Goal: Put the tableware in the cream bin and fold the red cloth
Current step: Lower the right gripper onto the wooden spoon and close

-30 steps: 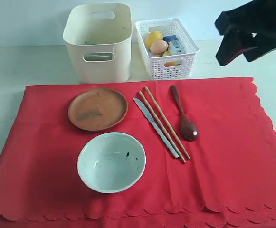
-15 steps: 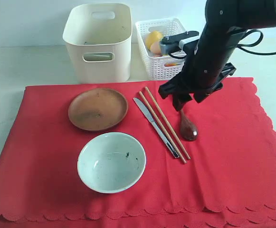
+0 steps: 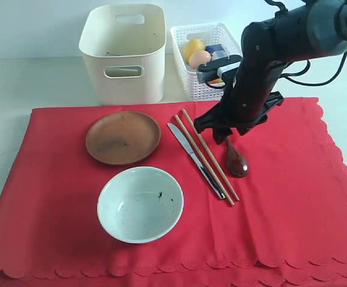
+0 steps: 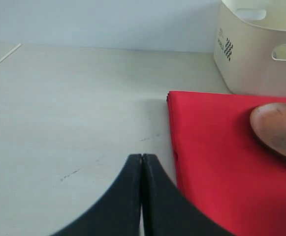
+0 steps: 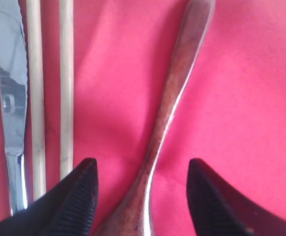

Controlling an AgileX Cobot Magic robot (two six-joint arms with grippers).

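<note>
The red cloth (image 3: pixel 292 203) lies spread flat. On it rest the brown plate (image 3: pixel 123 137), the pale bowl (image 3: pixel 140 204), the metal knife (image 3: pixel 188 150), the wooden chopsticks (image 3: pixel 212 161) and the dark wooden spoon (image 3: pixel 236 161). My right gripper (image 5: pixel 142 167) stands open just above the spoon (image 5: pixel 172 98), one finger on each side of its handle, with the chopsticks (image 5: pixel 49 88) and knife (image 5: pixel 10 83) beside it. My left gripper (image 4: pixel 142 158) is shut and empty over bare table by the cloth's corner (image 4: pixel 221 162), well away from the plate (image 4: pixel 278 130). The cream bin (image 3: pixel 123 51) stands behind the cloth. No steel cup shows.
A white lattice basket (image 3: pixel 230 72) with a lemon, an egg and a milk carton stands right of the bin, just behind my right arm. Pale table (image 3: pixel 18 84) surrounds the cloth. The left arm is out of the exterior view.
My right arm swung in from the upper right corner and came down over the spoon's handle, then settled slightly lower. The tableware has not moved.
</note>
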